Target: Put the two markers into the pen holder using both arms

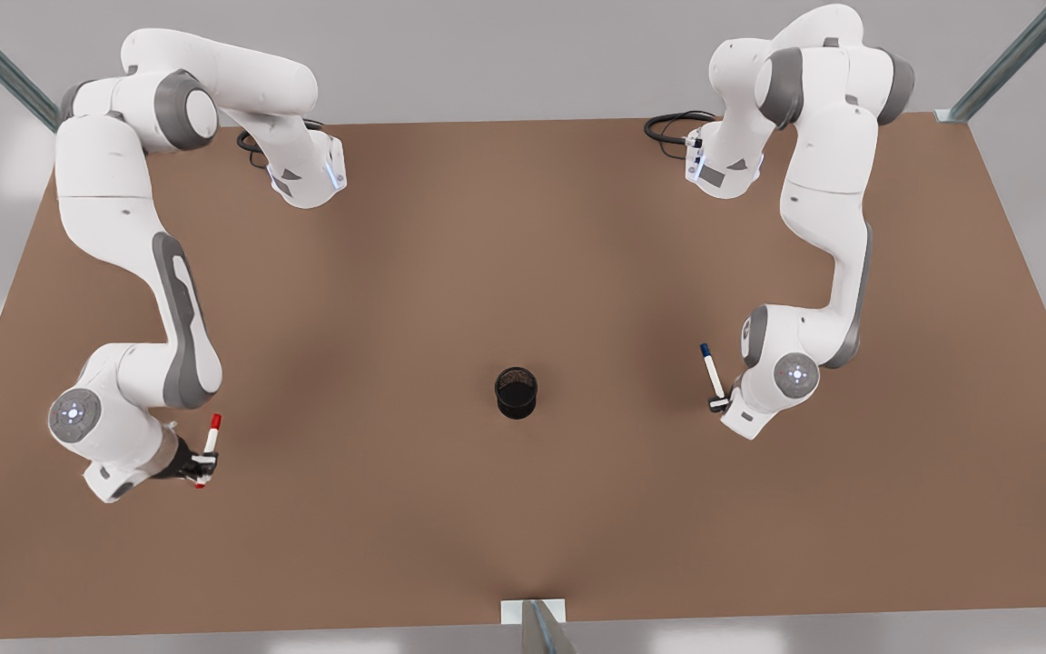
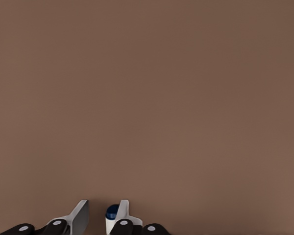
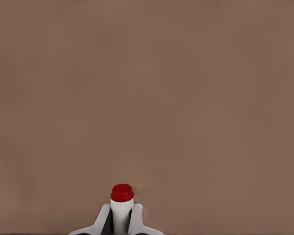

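Front view: the black mesh pen holder (image 1: 517, 392) stands upright on the brown table (image 1: 523, 509), roughly midway between the two grippers and nearer the table's near edge than its far edge. Bare tabletop surrounds the holder on every side.

To the holder's side at the front view's left, well apart from it, the right gripper (image 1: 201, 466) is clamped on the red-capped marker (image 1: 209, 447); the white barrel passes between the fingers, and the red cap points toward the far edge of the table. This gripper sits nearer the table's side edge than the holder.

To the holder's other side, at the front view's right and also well apart, the left gripper (image 1: 719, 403) is clamped on the lower end of the blue-capped marker (image 1: 710, 371), whose blue cap also points toward the far edge and tilts slightly away from the arm. Open table lies between this marker and the holder.

Right wrist view: the two light fingertips (image 3: 102, 220) press against either side of the white barrel of the red-capped marker (image 3: 121, 205), with plain tabletop beyond.

Left wrist view: the blue-capped marker (image 2: 111, 213) rests against one finger (image 2: 123, 211), while the other finger (image 2: 78, 215) stands a little off it; plain tabletop lies beyond.
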Controlling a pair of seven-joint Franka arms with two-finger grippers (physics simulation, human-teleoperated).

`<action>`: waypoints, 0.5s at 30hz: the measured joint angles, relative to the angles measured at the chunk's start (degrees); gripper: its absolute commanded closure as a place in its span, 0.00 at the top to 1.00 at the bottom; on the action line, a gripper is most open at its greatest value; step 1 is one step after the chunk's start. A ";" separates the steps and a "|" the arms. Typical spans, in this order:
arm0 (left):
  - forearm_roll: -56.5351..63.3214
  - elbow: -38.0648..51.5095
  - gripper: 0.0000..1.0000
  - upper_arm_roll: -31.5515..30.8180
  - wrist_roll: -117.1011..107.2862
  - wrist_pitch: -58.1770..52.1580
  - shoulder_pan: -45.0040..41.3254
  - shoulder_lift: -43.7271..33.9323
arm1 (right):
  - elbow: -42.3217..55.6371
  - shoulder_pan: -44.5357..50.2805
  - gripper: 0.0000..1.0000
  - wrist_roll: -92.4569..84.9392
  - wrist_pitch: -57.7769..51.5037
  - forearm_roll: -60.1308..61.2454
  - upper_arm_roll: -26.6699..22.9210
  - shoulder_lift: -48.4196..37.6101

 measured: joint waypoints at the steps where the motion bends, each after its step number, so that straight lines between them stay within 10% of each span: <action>1: 0.00 0.01 0.43 0.00 0.17 0.03 0.02 0.05 | 0.41 -0.15 0.21 -1.02 -0.91 0.03 2.90 -0.66; 9: -0.14 -0.12 0.40 -0.01 1.15 0.10 -0.03 0.10 | 0.64 -1.72 0.21 -8.33 1.42 0.02 27.61 -1.27; 15: -0.29 -0.56 0.39 -0.01 1.57 0.11 -0.11 0.10 | 10.94 26.11 0.21 -8.23 11.15 -0.15 14.00 3.29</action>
